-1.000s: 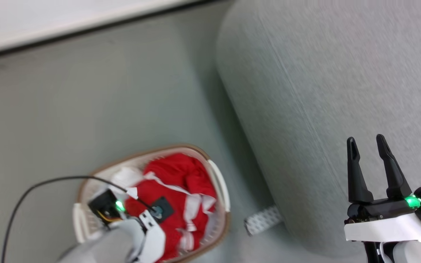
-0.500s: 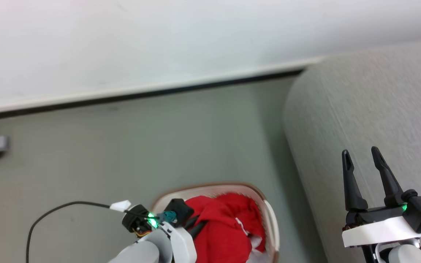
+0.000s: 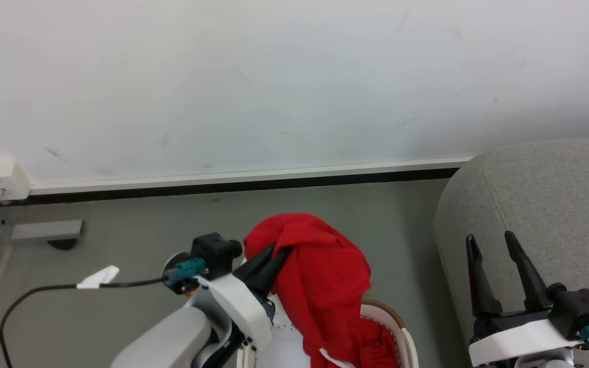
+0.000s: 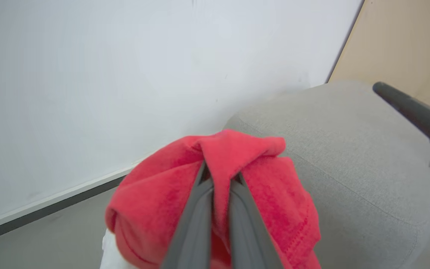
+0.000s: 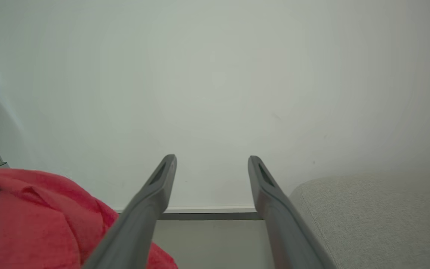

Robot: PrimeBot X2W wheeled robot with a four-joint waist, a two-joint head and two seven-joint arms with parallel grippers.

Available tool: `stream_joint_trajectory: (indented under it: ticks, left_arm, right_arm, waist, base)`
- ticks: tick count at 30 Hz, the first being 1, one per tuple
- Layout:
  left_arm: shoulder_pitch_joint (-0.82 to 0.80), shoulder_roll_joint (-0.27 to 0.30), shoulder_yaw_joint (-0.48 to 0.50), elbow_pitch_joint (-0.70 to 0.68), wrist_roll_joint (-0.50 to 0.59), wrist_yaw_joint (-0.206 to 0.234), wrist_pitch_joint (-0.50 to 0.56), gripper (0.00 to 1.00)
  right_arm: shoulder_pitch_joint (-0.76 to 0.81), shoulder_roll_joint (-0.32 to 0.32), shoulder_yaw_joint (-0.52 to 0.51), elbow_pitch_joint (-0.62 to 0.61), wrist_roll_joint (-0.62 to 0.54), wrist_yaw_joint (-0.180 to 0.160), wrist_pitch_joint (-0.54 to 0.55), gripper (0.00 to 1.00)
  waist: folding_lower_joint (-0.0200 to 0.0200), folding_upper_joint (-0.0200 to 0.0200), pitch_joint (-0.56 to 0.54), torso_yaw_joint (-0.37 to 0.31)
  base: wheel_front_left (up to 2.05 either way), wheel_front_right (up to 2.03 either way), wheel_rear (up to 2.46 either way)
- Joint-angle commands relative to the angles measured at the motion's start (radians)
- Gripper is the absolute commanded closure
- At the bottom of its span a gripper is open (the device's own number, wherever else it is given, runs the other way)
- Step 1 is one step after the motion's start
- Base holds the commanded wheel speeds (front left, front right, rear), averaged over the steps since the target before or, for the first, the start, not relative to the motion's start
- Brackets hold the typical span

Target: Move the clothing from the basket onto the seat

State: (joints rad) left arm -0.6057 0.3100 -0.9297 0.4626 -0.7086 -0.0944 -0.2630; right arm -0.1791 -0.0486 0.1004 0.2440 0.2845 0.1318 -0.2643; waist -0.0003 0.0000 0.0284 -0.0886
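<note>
My left gripper is shut on a fold of the red clothing and holds it up above the basket, whose white wall and brown rim show at the bottom edge. In the left wrist view the clothing is pinched between the two closed fingers and drapes around them. The garment's lower end still hangs into the basket. My right gripper is open and holds nothing, over the rounded edge of the grey seat. The right wrist view has the open fingers, the clothing at lower left and the seat at right.
A white wall with a dark baseboard runs behind the grey floor. A black cable with a white tag trails from my left wrist across the floor. A grey fitting sits at the wall's foot on the left.
The camera has tilted up, so wall and baseboard came into view. My left gripper has risen out of the basket with the red clothing in it. The right gripper stayed open.
</note>
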Motion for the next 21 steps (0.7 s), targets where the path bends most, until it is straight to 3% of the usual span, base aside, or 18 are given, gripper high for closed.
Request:
stream_joint_trajectory:
  ticks: [1,11,21]
  left_arm:
    - [-0.003,0.015,0.028,-0.046,-0.028,0.011,0.001,1.00]
    - [-0.071,0.087,0.131,-0.322,-0.076,0.086,0.057,1.00]
    - [-0.060,0.118,0.164,-0.433,-0.103,0.128,0.088,1.00]
  right_arm:
    - [0.014,-0.003,0.009,0.005,0.006,-0.002,0.000,0.00]
    - [0.023,-0.003,0.079,0.021,0.014,-0.002,0.000,0.00]
    - [0.010,-0.003,0.148,0.021,0.018,-0.002,0.000,0.00]
  waist:
    - [0.0003,0.0000,-0.016,0.009]
    - [0.0003,0.0000,-0.038,0.017]
    - [0.0003,0.0000,-0.043,0.022]
  base:
    - [0.00,0.00,0.00]
    - [0.00,0.00,0.00]
    - [0.00,0.00,0.00]
